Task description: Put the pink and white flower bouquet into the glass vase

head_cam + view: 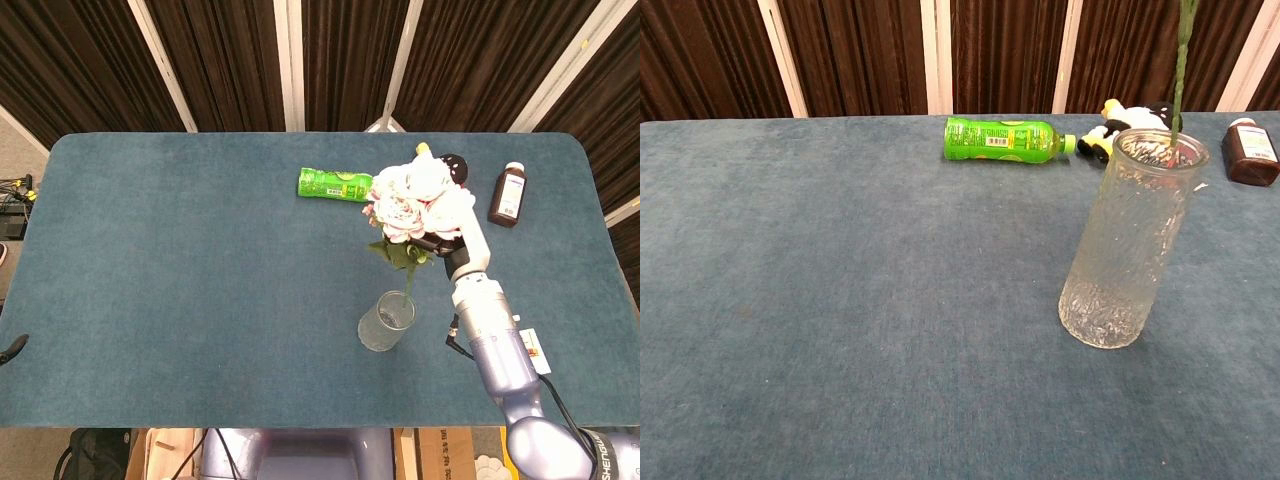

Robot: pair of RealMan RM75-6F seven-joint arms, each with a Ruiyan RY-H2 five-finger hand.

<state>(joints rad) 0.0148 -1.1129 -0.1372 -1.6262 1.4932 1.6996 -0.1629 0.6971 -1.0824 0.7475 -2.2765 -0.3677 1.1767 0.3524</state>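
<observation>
My right hand holds the pink and white flower bouquet by its stems, just above and behind the glass vase. The blooms hide most of the hand. In the chest view the green stem hangs straight down, its tip at the far rim of the vase. The vase stands upright on the blue table. The head view shows only the tip of my left hand, at its left edge.
A green bottle lies on its side at the back of the table. A black and white plush toy sits behind the vase. A brown medicine bottle lies at the back right. A white card lies near my right forearm.
</observation>
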